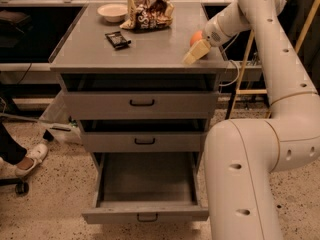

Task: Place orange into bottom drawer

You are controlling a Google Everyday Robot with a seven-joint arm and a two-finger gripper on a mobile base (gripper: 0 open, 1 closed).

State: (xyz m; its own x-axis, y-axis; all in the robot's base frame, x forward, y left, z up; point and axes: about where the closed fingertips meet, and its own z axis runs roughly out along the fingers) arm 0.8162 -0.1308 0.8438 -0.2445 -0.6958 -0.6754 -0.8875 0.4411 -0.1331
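- Roll-off is ranking as the first risk: the orange (195, 37) is sitting on the cabinet top (150, 49), directly behind the gripper (196, 52) and close to the edge on the wrist side. A glancing contact could be sending it over that edge.
- Grip state is not showing. Whether the gripper is apart, together or clamped on the fruit cannot be told, so any lift is risking leaving the orange behind.
- Collision is ranking second. The bottom drawer (145, 184) is standing pulled out far below the gripper, with the two upper drawers (142, 103) lying between hand and target. A straight descent could be striking the cabinet top.
- The arm (260, 19) is reaching in over the cabinet corner, with the wrist angling downward and the gripper tip sitting at or just above the surface.
- A dark packet (118, 39), snack bags (148, 14) and a white bowl (112, 11) are lying well beyond the gripper, across the top from it.
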